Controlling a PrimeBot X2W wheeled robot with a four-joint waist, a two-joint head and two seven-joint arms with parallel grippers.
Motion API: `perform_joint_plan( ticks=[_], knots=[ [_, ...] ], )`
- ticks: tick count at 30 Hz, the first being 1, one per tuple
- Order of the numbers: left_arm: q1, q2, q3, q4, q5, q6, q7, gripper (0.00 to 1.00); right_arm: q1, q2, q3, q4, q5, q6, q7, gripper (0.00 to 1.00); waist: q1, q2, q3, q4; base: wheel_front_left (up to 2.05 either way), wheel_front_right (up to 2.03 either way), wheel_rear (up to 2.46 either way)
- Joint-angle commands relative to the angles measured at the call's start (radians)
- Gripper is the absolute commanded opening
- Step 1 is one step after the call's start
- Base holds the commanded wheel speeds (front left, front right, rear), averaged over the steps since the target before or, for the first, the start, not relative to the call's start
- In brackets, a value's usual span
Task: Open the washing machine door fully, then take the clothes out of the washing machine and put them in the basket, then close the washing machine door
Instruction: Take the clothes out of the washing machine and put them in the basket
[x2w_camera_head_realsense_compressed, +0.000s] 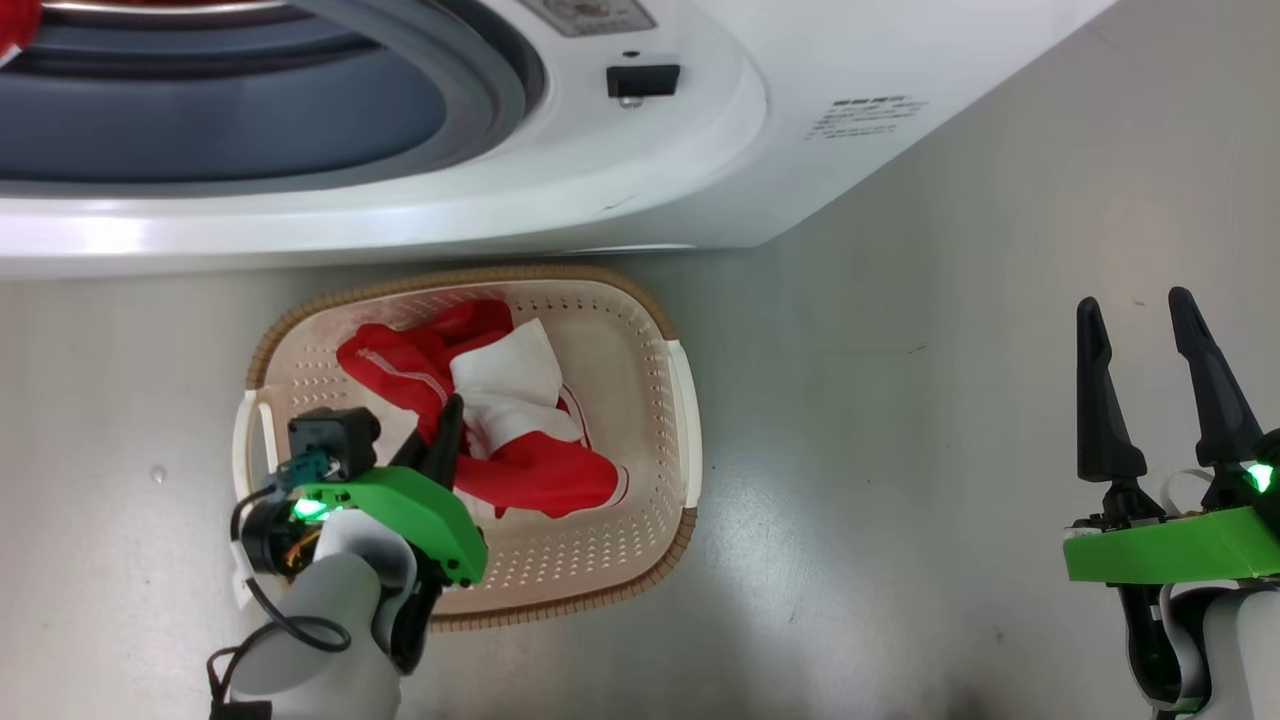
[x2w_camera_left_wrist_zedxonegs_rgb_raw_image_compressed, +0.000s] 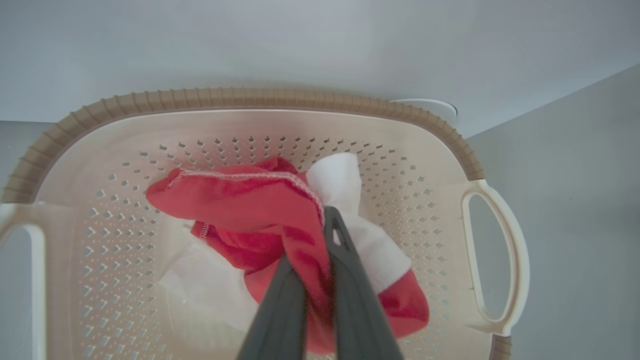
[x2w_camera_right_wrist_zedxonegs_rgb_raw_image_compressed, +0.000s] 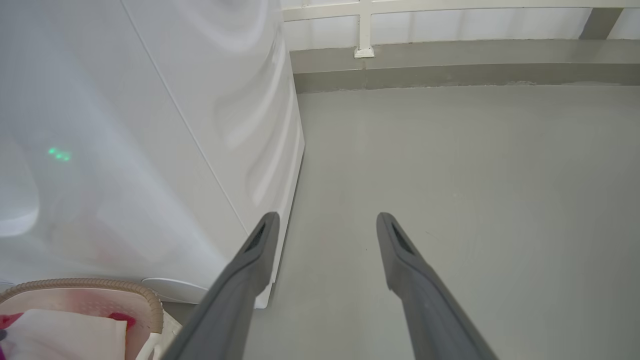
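Tightly, the left tool (x2w_camera_left_wrist_zedxonegs_rgb_raw_image_compressed: 312, 235) pinches the red and white clothes (x2w_camera_left_wrist_zedxonegs_rgb_raw_image_compressed: 240, 205) — they lie in the basket (x2w_camera_left_wrist_zedxonegs_rgb_raw_image_compressed: 280, 97), on the floor (x2w_camera_head_realsense_compressed: 900, 450) just beside the washing machine (x2w_camera_head_realsense_compressed: 600, 190). Well apart, the right tool (x2w_camera_head_realsense_compressed: 1134, 300) hangs over the floor — fingers spread wide.

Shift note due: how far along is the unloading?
Done: white washing machine stands open; red-and-white fabric clothes in the cream perforated plastic basket. In hand: left gripper shut on them; right gripper open. Left: release, fetch the red scrap at its mouth, close the door.
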Motion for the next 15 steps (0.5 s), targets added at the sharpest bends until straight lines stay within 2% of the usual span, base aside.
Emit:
perform_joint_plan(
  ticks=[1, 2, 4, 5, 6, 15],
  knots=[
    [0.010, 0.028, 0.029, -0.003, 0.009, 0.001, -0.006, 0.48, -0.002, -0.007, 0.021, -0.025, -0.012, 0.006, -0.006, 1.00, 0.0000, 0.0000, 0.007, 0.000, 0.00, 0.00, 0.00],
    [0.008, 0.028, 0.031, -0.001, 0.011, 0.002, -0.006, 0.65, -0.002, -0.007, 0.020, -0.025, -0.012, 0.006, -0.006, 1.00, 0.0000, 0.0000, 0.008, 0.000, 0.00, 0.00, 0.00],
    [0.005, 0.028, 0.035, 0.003, 0.016, 0.003, -0.006, 0.83, -0.003, -0.007, 0.020, -0.025, -0.013, 0.006, -0.006, 1.00, 0.0000, 0.0000, 0.009, 0.001, 0.00, 0.00, 0.00],
    [0.004, 0.028, 0.039, 0.004, 0.017, 0.005, -0.006, 0.98, -0.003, -0.008, 0.020, -0.025, -0.013, 0.006, -0.006, 1.00, 0.0000, 0.0000, 0.008, 0.002, 0.00, 0.00, 0.00],
    [0.004, 0.028, 0.042, 0.004, 0.018, 0.005, -0.006, 1.00, -0.004, -0.007, 0.020, -0.024, -0.014, 0.006, -0.006, 1.00, 0.0000, 0.0000, 0.006, 0.003, 0.00, 0.00, 0.00],
    [0.035, 0.028, 0.067, -0.008, 0.026, 0.005, -0.006, 1.00, 0.005, -0.011, 0.027, -0.013, -0.015, 0.006, -0.006, 1.00, 0.0000, 0.0000, -0.032, 0.012, 0.00, 0.00, 0.00]
  ],
)
